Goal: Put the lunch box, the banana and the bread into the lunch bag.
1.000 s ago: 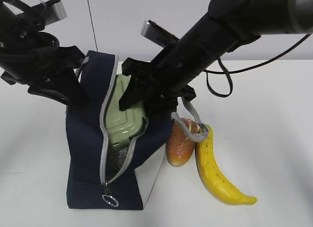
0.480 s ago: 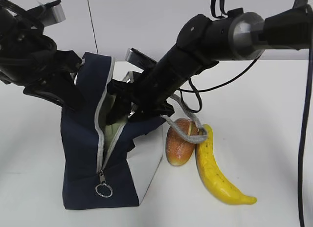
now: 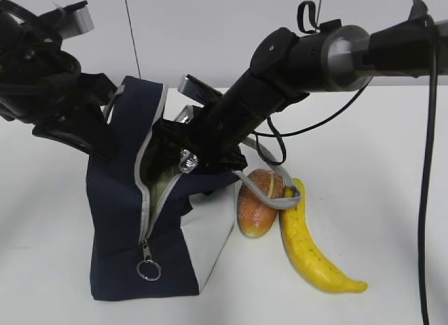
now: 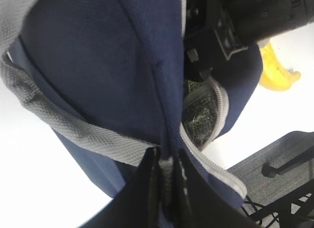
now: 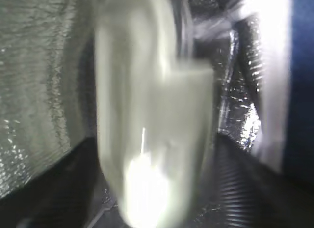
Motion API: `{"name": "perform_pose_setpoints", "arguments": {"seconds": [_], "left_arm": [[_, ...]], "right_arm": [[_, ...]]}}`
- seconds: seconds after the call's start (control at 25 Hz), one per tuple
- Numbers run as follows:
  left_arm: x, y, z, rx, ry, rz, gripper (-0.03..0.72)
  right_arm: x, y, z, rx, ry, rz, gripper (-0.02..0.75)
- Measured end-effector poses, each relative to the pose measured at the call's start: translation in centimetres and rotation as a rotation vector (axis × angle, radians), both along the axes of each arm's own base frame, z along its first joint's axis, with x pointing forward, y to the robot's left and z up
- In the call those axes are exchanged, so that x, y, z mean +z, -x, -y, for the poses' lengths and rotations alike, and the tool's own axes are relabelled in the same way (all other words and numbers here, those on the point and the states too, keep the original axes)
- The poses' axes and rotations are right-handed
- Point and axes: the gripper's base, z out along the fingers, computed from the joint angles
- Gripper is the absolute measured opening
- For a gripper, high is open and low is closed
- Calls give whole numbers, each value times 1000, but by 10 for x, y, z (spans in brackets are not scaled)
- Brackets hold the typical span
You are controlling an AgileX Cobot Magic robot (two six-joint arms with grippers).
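Note:
The navy lunch bag [image 3: 119, 220] stands at the front left with its zipper open. My left gripper [image 3: 101, 137] is shut on the bag's upper rim, and in the left wrist view [image 4: 167, 174] it pinches the fabric edge [image 4: 98, 66]. My right gripper reaches into the opening and its jaws are hidden in the exterior view. In the right wrist view it [image 5: 157, 198] is releasing the pale green lunch box [image 5: 152, 115], blurred, against the silver lining [image 5: 39, 90]. A sliver of the lunch box [image 3: 162, 181] shows through the opening. The bread [image 3: 255, 206] and the banana [image 3: 308, 248] lie right of the bag.
One grey bag handle [image 3: 276, 195] drapes over the bread and the banana's top. The zipper's ring pull [image 3: 148, 270] hangs at the bag's lower front. A black cable [image 3: 276, 139] loops under the right arm. The banana tip also shows in the left wrist view [image 4: 274, 71].
My right gripper has pushed the lunch box down into the bag, so only a sliver shows. The bag has shifted slightly left. The left gripper kept its hold.

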Motion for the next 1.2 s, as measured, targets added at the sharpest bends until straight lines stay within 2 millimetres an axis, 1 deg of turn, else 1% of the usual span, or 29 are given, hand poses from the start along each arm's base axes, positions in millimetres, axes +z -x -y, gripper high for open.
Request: {"name": "perform_pose_setpoints", "arguments": {"seconds": [0.04, 0.12, 0.28, 0.4, 0.44, 0.56, 0.64, 0.72, 0.84, 1.0, 1.12, 1.2], "left_arm": [[0, 0, 0, 0, 0, 0, 20], [0, 0, 0, -1, -1, -2, 20], [0, 0, 0, -4, -7, -3, 19], [-1, 1, -2, -11, -22, -2, 19], [-1, 1, -2, -12, -26, -3, 18], [-1, 1, -2, -14, -33, 0, 18], [-1, 1, -3, -15, -35, 0, 18], [-1, 1, -3, -16, -37, -1, 18], [-2, 1, -3, -17, -40, -2, 18], [-2, 2, -3, -21, -44, -10, 18], [-2, 2, -3, -24, -45, -15, 18], [-2, 2, -3, -24, -47, -14, 18]], "right_arm": [[0, 0, 0, 0, 0, 0, 578], [0, 1, 0, 9, 5, -2, 617], [9, 0, 3, 62, 74, -3, 636], [26, -3, 8, 126, 176, 3, 636], [35, -5, 9, 134, 207, 14, 635], [60, -15, 15, 129, 306, 97, 624], [75, -20, 16, 107, 321, 148, 613], [85, -22, 16, 89, 312, 166, 598], [93, -21, 17, 82, 311, 181, 590], [107, -13, 29, 80, 392, 232, 589], [117, 4, 45, 83, 469, 245, 589], [123, 20, 55, 79, 502, 234, 589]]}}
